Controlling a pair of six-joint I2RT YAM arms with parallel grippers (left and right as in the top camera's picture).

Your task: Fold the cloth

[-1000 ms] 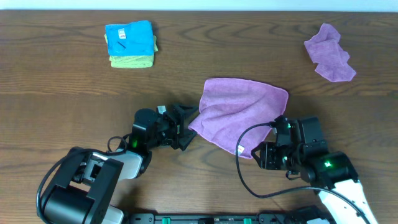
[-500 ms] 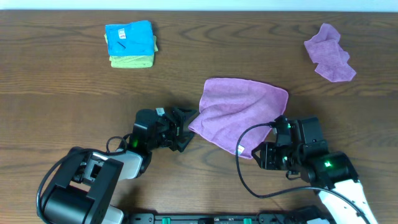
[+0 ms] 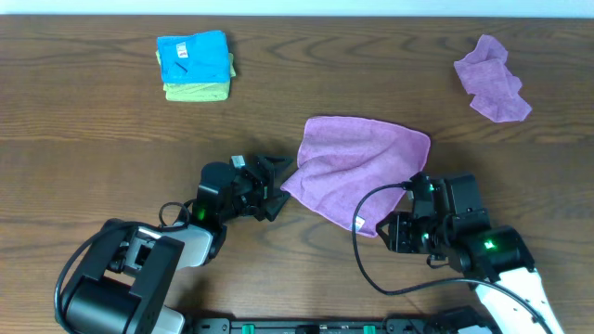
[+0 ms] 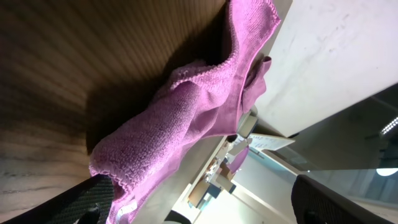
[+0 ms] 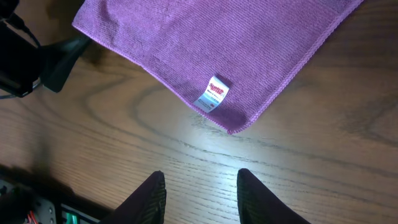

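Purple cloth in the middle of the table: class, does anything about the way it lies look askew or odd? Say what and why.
Yes. The purple cloth lies skewed to the table edge, its left corner bunched into a ridge by the left gripper, and its white tag shows face up.

Left arm (image 3: pixel 227 193): black housings, pale grey link (image 3: pixel 190 244) at 7 o'clock.
Left base (image 3: pixel 116 283): boxy black frame, rounded corners.
Right arm (image 3: pixel 450 223): black blocks, white link (image 3: pixel 515 289) at 5 o'clock.
Lights (image 3: pixel 489 246): small, green, on both arms.
Cable (image 3: pixel 355 243): thin, black, looped at 9 o'clock of right arm.
Right gripper (image 5: pixel 202 175): two dark matt fingers, rounded tips.
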